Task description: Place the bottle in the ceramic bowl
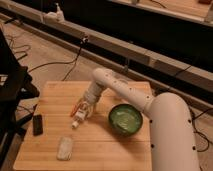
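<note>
The bottle [79, 119], slim and whitish with a pale label and a white cap at its lower-left end, is just left of the frame's centre. Its upper part is by the open jaws of the gripper [84, 109]; whether the cap touches the board cannot be told. A thin orange thing [74, 108] shows just beside it on the left. To the right, near but apart, stands the ceramic bowl [125, 120], round, shallow, glossy mottled green with a dark rim. On the pale wooden table [107, 152] a small black object [37, 124] lies at the left edge and a speckled white pad [65, 148] at lower left. Cables [55, 62] trail over the floor, and a long ledge [150, 57] crosses the upper frame. The white arm [165, 125] rises bulky at lower right, runs up-left to an elbow [102, 77], then bends down to the gripper.
</note>
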You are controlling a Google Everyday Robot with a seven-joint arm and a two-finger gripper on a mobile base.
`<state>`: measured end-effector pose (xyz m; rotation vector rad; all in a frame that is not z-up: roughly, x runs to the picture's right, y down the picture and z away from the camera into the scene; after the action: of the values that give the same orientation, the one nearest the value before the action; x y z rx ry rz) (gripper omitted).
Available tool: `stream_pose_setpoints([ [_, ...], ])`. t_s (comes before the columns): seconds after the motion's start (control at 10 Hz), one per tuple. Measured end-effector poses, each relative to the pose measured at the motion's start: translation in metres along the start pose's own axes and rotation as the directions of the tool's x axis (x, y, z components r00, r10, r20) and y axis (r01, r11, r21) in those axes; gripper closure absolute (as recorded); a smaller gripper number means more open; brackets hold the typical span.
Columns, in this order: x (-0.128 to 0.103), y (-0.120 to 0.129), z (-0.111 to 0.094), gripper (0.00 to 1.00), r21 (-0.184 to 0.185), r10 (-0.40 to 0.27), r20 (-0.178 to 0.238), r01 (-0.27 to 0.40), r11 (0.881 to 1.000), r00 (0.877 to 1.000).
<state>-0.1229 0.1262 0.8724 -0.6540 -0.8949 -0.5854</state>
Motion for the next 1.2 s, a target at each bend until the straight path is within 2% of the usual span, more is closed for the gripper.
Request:
stream_pose_setpoints([
  [0.2,0.002,-0.003,0.006,0.35,-0.011,-0.005,0.011,0.006,1.000,1.000],
  [0.3,0.004,-0.004,0.010,0.40,-0.021,-0.008,0.016,0.008,1.000,1.000],
  [0.6,0.009,-0.004,0.010,0.67,-0.027,-0.009,0.001,0.009,1.000,1.000],
  [0.8,0.011,-0.003,-0.004,0.91,-0.028,-0.007,-0.035,0.006,1.000,0.999],
  [0.9,0.010,-0.002,-0.013,0.98,-0.028,-0.008,-0.058,0.006,1.000,0.998],
  [1.2,-0.002,0.002,-0.051,1.00,0.000,0.009,-0.129,-0.010,1.000,0.992],
])
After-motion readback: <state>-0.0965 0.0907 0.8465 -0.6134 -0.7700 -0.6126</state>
